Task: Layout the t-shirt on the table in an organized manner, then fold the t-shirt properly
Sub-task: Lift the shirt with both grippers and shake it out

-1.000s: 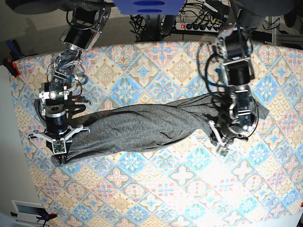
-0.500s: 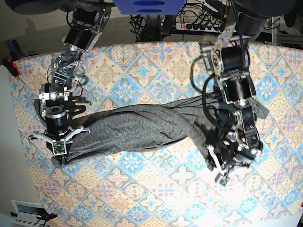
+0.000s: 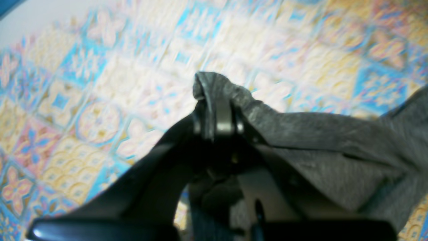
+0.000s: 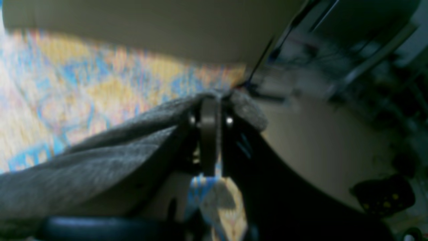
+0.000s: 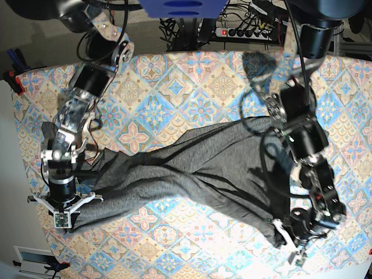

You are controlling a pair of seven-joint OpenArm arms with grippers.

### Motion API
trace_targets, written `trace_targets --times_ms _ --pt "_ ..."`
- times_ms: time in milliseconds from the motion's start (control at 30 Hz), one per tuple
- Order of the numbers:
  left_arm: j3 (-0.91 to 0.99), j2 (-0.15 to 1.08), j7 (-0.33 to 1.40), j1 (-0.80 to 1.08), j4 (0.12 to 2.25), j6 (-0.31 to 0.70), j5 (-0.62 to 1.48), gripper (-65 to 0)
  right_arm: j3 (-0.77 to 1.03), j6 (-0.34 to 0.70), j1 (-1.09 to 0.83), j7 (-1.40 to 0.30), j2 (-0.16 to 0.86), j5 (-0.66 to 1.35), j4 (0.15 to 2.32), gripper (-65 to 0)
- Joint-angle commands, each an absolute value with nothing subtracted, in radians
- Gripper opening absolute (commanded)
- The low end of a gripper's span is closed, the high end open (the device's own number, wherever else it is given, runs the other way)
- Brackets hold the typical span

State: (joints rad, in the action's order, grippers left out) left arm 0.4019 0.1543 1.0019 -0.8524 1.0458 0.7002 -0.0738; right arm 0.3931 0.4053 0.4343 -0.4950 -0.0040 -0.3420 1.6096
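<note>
The t-shirt [image 5: 192,174] lies twisted across the table [image 5: 174,81], stretched from eight o'clock to five o'clock. The left gripper [image 3: 215,115] and right gripper [image 4: 209,122] each pinch a fold of it. Thin fabric could slip from either pinch, or the twist could stay in if the pull is uneven.

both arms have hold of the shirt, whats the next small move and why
Probably draw both pincers further apart and toward the near table edge. The left pincer and right pincer each clamp a bunched edge, yet the shirt looks twisted and creased across its middle, so more tension should flatten it.
</note>
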Motion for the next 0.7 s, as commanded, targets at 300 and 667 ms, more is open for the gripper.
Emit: trace_targets --times_ms 300,667 --pt "0.383 0.229 0.671 -1.148 0.611 0.656 -0.053 -61.0 0.394 0.383 0.699 -0.452 0.053 -0.34 1.363 -65.0" --pt "0.219 0.234 0.424 -1.309 0.343 0.536 -0.051 -61.0 0.387 0.383 0.934 -0.367 0.084 -0.34 1.118 -65.0"
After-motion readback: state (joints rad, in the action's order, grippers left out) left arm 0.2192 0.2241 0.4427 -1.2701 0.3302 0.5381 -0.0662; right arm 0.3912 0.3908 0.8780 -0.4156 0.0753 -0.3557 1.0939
